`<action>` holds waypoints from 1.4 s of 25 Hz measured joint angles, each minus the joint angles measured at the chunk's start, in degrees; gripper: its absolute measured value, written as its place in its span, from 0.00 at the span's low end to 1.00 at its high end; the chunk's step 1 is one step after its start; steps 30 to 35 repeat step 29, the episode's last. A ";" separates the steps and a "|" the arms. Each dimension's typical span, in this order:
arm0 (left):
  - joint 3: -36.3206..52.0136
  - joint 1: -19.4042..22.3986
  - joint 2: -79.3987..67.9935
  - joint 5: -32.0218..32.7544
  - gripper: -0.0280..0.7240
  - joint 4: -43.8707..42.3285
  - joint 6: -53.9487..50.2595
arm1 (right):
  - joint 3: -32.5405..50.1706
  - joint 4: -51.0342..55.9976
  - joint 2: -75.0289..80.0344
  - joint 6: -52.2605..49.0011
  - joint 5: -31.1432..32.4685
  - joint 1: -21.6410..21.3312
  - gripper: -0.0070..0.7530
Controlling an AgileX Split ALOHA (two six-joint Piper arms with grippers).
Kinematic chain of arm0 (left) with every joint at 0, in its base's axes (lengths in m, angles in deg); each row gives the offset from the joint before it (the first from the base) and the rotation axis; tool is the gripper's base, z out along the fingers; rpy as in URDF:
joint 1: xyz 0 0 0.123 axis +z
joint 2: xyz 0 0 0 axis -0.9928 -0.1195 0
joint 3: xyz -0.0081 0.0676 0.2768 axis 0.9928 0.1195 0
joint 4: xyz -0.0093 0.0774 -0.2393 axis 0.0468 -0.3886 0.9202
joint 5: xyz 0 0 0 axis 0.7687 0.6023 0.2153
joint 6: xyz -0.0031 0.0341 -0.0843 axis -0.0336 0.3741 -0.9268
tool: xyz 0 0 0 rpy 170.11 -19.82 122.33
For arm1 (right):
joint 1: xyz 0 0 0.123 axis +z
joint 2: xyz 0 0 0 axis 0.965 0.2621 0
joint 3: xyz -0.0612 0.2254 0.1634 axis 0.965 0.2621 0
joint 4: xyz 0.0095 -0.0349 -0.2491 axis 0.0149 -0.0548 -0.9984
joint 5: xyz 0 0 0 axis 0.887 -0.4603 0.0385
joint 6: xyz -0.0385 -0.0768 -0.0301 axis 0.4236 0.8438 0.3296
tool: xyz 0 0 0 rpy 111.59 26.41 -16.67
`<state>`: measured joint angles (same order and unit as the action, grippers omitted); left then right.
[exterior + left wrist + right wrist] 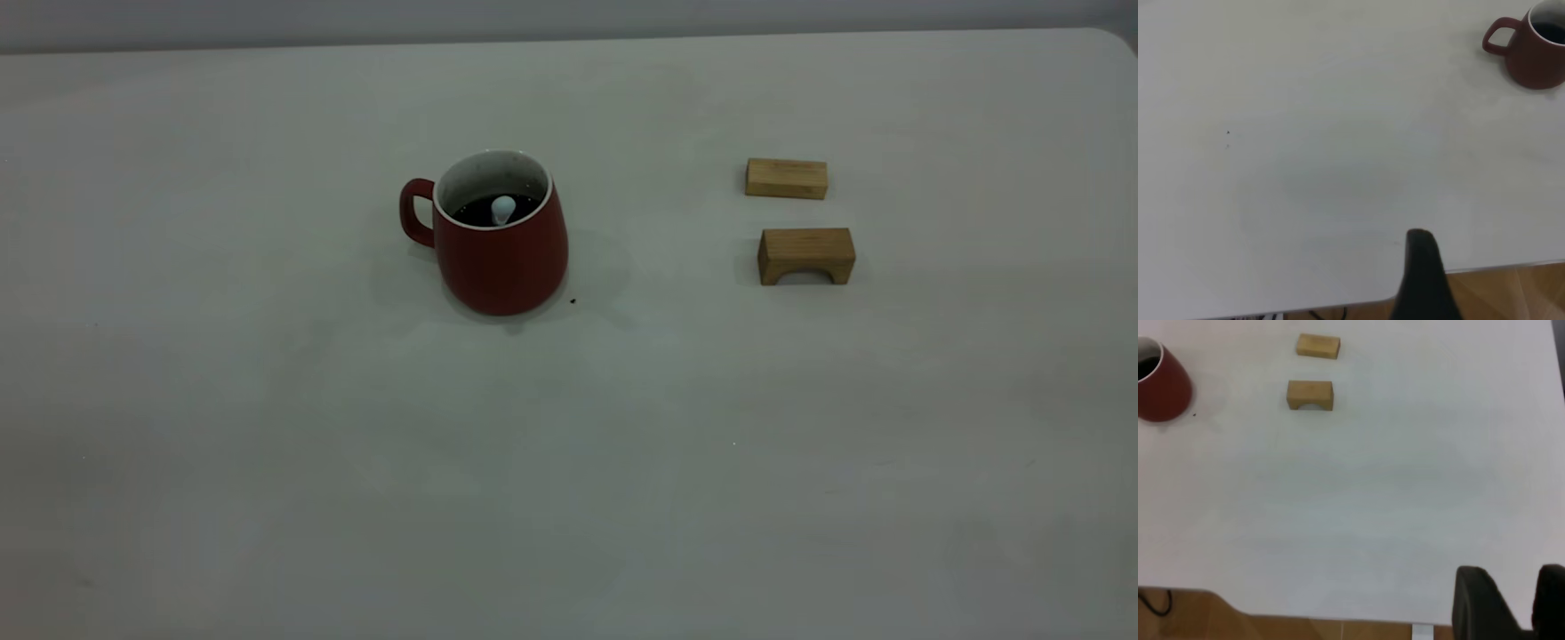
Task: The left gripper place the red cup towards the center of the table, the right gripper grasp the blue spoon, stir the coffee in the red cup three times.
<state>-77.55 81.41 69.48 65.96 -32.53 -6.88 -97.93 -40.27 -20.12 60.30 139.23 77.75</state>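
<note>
Red cup (504, 244) upright mid-table, handle leftward, coffee (480, 211) inside, blue spoon (504, 209) poking from it

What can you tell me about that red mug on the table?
The red cup is a dark red, ceramic-looking mug, wider at its base, with a white inner wall and a small loop handle at the exterior view's left. It stands upright on the table, holds dark coffee, and a pale spoon end sticks out. No hand touches it.
</note>
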 joint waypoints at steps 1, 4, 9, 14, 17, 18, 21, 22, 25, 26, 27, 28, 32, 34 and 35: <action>0.00 0.00 0.00 0.00 0.83 0.00 0.00 | 0.61 -0.14 -0.81 0.00 -0.12 0.00 0.32; 0.00 0.00 0.00 0.00 0.83 0.00 0.00 | 2.99 -0.57 -2.44 0.00 -1.71 0.00 0.32; 0.00 0.00 0.00 0.00 0.83 0.00 0.00 | 5.93 -1.07 -4.46 0.00 -5.26 0.00 0.32; 0.00 0.00 0.00 0.00 0.83 0.00 0.00 | 6.50 -2.07 -5.90 0.05 -5.79 0.00 0.32; 0.00 0.00 0.00 0.00 0.83 0.00 0.00 | 6.50 -2.02 -5.96 0.05 -5.79 0.00 0.32; 0.00 0.00 0.00 0.00 0.83 0.00 0.00 | 6.50 -2.02 -5.96 0.05 -5.79 0.00 0.32; 0.00 0.00 0.00 0.00 0.83 0.00 0.00 | 6.50 -2.02 -6.01 0.05 -5.79 0.00 0.32; 0.00 0.00 0.00 0.00 0.83 0.00 0.00 | 6.50 -2.02 -6.01 0.05 -5.79 0.00 0.32; 0.00 0.00 0.00 0.00 0.83 0.00 0.00 | 6.50 -2.02 -6.01 0.05 -5.79 0.00 0.32; 0.00 0.00 0.00 0.00 0.83 0.00 0.00 | 6.50 -2.02 -6.01 0.05 -5.79 0.00 0.32; 0.00 0.00 0.00 0.00 0.83 0.00 0.00 | 6.50 -2.02 -6.01 0.05 -5.79 0.00 0.32; 0.00 0.00 0.00 0.00 0.83 0.00 0.00 | 6.50 -2.02 -6.01 0.05 -5.79 0.00 0.32; 0.00 0.00 0.00 0.00 0.83 0.00 0.00 | 6.50 -2.02 -6.01 0.05 -5.79 0.00 0.32; 0.00 0.00 0.00 0.00 0.83 0.00 0.00 | 6.50 -2.02 -6.01 0.05 -5.79 0.00 0.32; 0.00 0.00 0.00 0.00 0.83 0.00 0.00 | 6.50 -2.02 -6.01 0.05 -5.79 0.00 0.32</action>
